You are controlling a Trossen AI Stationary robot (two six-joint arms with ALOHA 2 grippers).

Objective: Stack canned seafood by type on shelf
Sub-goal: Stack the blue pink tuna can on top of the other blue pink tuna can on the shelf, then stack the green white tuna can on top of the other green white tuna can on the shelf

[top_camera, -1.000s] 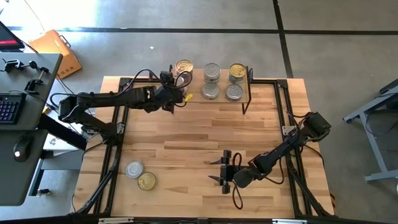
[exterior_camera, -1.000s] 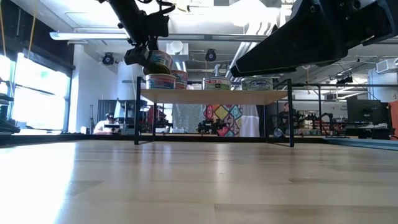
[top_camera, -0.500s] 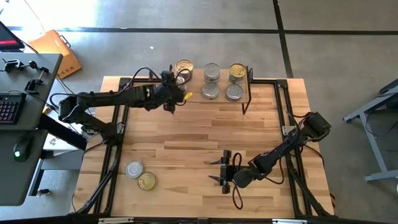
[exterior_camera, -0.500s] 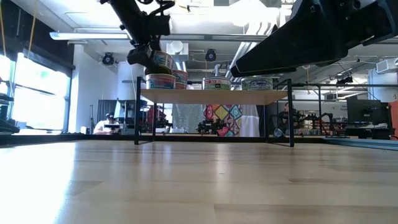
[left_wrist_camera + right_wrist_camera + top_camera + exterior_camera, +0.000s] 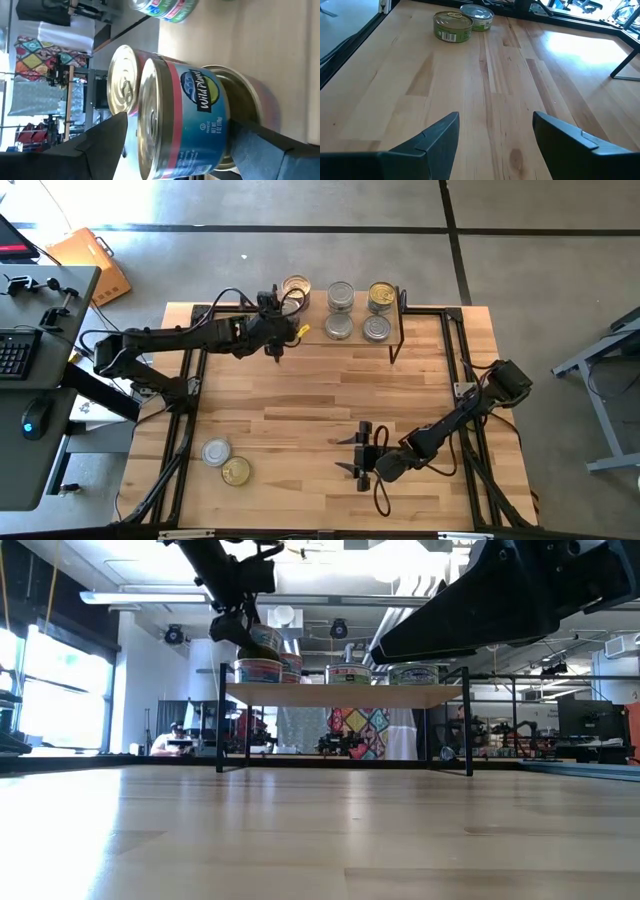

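Observation:
The shelf [image 5: 350, 695] stands at the table's far edge and carries several tins. At its left end, a blue-labelled tin [image 5: 195, 120] sits on top of a lower tin [image 5: 245, 105]. A gold-lidded stack [image 5: 295, 287] is behind them. My left gripper [image 5: 281, 335] is open, level with the top tin, with one finger on each side of it. My right gripper [image 5: 358, 455] hovers open and empty over the table's near middle. A silver-lidded tin [image 5: 216, 451] and a gold-lidded tin [image 5: 237, 471] rest on the tabletop at the near left. My left gripper comes at the blue-labelled tin roughly level from the table's left. One finger [image 5: 100, 142] stands off the tin's lid side with a gap. The other finger [image 5: 265, 150] overlaps its lower rim. I cannot tell whether either finger touches the tin.
More tins stand on the shelf: silver-lidded [image 5: 341, 295], [image 5: 338, 327], [image 5: 376, 328] and gold-lidded [image 5: 380, 295]. The shelf's black legs [image 5: 395, 340] reach down to the table. The table's middle [image 5: 300, 410] is bare wood. A desk with a keyboard [image 5: 12, 352] stands off the left side.
In the low view, the top tin at my left gripper has shifted slightly toward the shelf's middle, over the tin beneath it. My right gripper has kept still.

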